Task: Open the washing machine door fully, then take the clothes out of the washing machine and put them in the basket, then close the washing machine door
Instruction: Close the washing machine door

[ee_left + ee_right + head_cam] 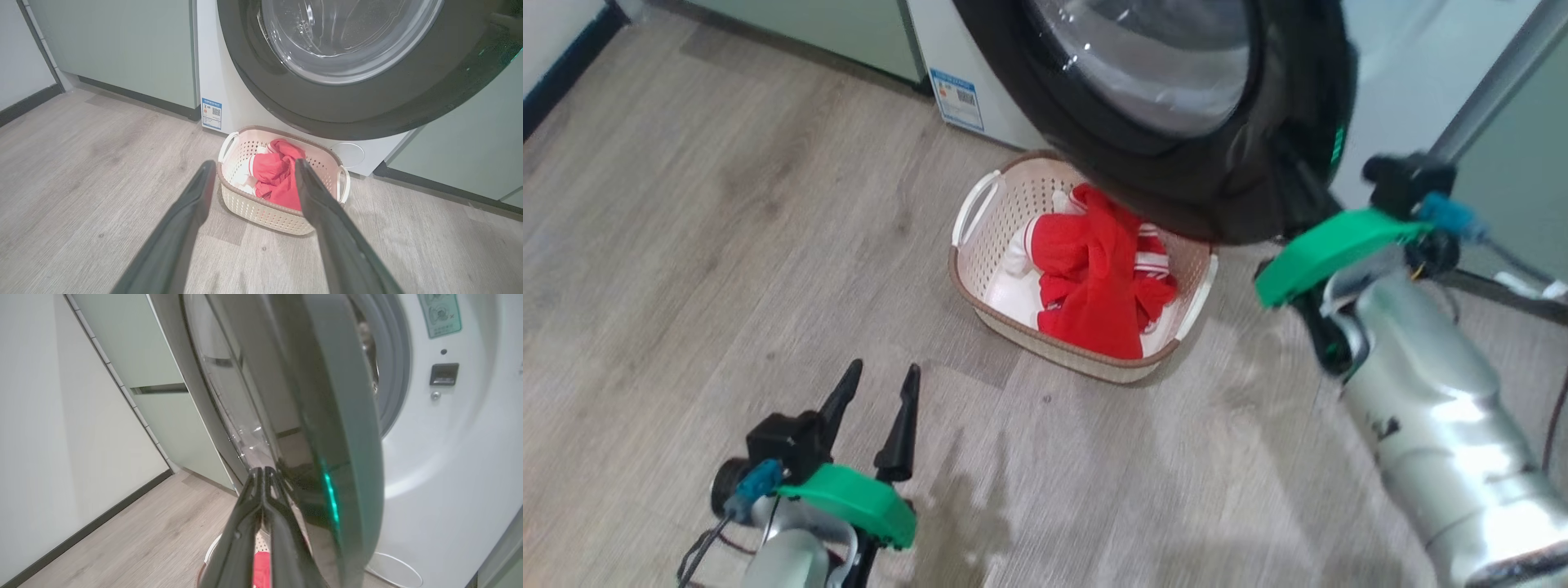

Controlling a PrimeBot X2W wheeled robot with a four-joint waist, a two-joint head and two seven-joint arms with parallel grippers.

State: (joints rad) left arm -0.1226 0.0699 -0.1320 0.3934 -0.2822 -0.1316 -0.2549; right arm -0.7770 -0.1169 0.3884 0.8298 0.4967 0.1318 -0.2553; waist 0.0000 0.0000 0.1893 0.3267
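Counting as I go: one washing machine (241,102); one round door (367,110) on it; one blue label (211,113) on its front; one round filter cover (347,154) low down; one basket (261,212), with two white handles (226,147); one red garment (1094,278) bundled in there, though I can't tell whether a second piece hides in the bundle; green cabinets (122,49), two that I can make out, one either side of the machine; and my own kit comes to two, left gripper (883,367) and right gripper (263,470), two dark fingers (192,212) on each.
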